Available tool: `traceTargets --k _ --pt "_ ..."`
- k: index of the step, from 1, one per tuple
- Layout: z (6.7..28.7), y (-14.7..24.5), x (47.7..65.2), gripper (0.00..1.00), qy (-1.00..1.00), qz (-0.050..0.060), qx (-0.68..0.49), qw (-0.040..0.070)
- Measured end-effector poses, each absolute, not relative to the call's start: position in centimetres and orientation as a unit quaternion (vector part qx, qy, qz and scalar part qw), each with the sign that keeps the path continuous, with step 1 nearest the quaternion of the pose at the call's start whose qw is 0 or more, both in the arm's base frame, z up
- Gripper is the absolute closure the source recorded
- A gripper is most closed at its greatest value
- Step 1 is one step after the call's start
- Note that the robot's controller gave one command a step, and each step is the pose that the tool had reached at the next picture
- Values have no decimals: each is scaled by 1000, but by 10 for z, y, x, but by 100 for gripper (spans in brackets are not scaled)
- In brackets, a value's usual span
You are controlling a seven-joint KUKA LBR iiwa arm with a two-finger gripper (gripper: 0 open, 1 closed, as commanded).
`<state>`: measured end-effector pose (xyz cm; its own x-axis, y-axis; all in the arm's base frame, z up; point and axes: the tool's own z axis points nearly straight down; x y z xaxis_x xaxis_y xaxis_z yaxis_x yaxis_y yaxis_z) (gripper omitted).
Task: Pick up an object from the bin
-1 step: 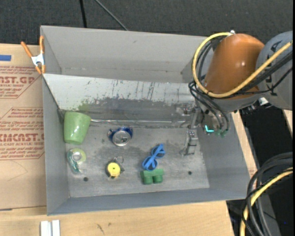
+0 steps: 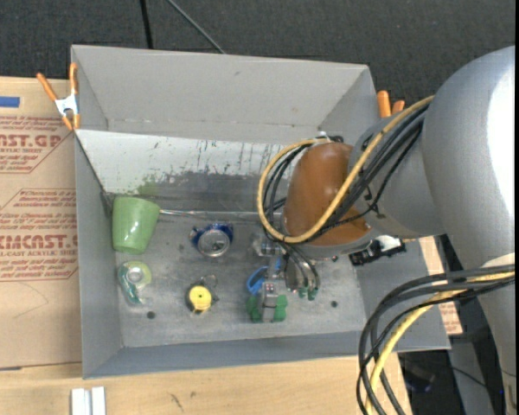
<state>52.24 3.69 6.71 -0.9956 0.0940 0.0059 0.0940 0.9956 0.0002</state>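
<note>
My gripper (image 2: 287, 271) hangs low over the bin's floor, right of the middle, under the arm's orange cover. Directly below and in front of it lies a small green and blue thing (image 2: 266, 303), partly hidden by the gripper. Whether the two touch I cannot tell. A blue can (image 2: 213, 239) stands upright just to the gripper's left. A small yellow round thing (image 2: 199, 298) rests further left, near the front wall.
A pale green cup (image 2: 134, 223) lies tipped at the bin's left wall, and a clear, greenish thing (image 2: 133, 281) sits in front of it. The arm and its cables cover the bin's right side.
</note>
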Motion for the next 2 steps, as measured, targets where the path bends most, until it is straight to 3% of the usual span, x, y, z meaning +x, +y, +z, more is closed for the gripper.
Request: traceTargets --k 1,2 --pt "72 35 524 100 -999 0 -48 3" --pt "198 37 496 100 -998 -1 -55 -4"
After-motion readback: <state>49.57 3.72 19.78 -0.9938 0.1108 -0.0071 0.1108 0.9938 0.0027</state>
